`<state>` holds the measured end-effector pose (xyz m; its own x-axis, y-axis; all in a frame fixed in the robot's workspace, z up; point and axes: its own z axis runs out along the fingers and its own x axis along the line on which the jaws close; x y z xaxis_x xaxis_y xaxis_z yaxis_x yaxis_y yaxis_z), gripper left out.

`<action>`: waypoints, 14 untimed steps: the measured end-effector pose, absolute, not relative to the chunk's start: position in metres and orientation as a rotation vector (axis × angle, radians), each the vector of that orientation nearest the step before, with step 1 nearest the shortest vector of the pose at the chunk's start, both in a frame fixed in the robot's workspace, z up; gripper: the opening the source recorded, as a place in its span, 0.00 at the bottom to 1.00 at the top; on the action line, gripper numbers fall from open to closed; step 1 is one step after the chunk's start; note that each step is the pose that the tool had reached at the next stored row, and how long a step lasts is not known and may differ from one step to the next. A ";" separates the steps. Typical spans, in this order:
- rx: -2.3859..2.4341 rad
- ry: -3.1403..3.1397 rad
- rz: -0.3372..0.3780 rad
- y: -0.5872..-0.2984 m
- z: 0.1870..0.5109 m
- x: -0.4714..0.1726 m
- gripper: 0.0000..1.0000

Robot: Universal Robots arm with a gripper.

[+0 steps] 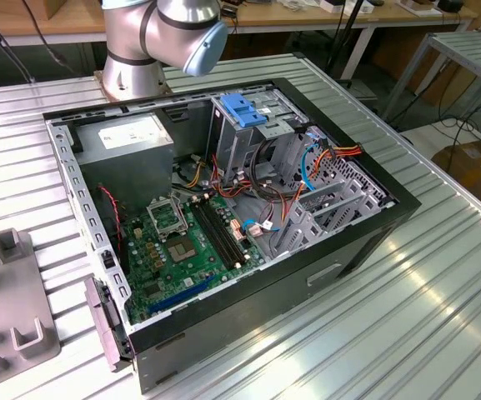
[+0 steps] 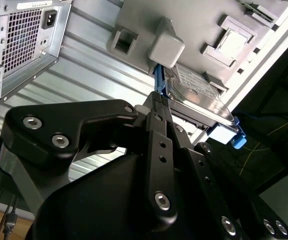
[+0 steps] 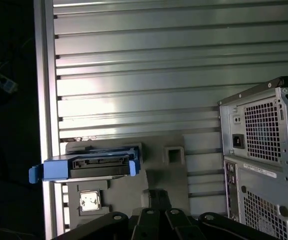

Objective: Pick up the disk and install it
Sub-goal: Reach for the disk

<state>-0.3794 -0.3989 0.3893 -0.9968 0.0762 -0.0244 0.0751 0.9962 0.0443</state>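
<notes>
Resting on a flat grey moulded fixture plate [image 3: 153, 175] near the edge of the ribbed aluminium table [image 3: 134, 60], the disk [image 3: 86, 167], a flat silver-grey metal hard drive with blue plastic rails, sat apart from your black linkage gripper [image 3: 158, 195]. The gripper hung near the plate and looked drawn together, with nothing in it, so by my judgement the pick was not yet made. The first wrist view showed you the drive end-on, its connector edge between the two blue rails, with dark open space just beyond the table edge. The second wrist view gave you instead its face with the white label [image 2: 192, 80] and one blue rail tip jutting past the plate. The exterior view added the destination: the open black computer case [image 1: 365, 242], its green motherboard [image 1: 182, 250], the tall metal cage [image 1: 242, 108] with a blue handle, and loose red and orange cables [image 1: 340, 152] beside it. An off-centre approach could have nudged the drive off the plate and over the nearby table edge. A grip on the plastic rails might have flexed or slipped. At the cage, those cables could have snagged the drive.
</notes>
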 end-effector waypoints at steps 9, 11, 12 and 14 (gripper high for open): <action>0.118 3.113 0.068 -0.399 0.389 -0.399 0.10; 0.118 3.113 0.068 -0.399 0.389 -0.404 0.10; 0.118 3.112 0.068 -0.399 0.389 -0.407 0.10; 0.118 3.112 0.068 -0.399 0.389 -0.411 0.10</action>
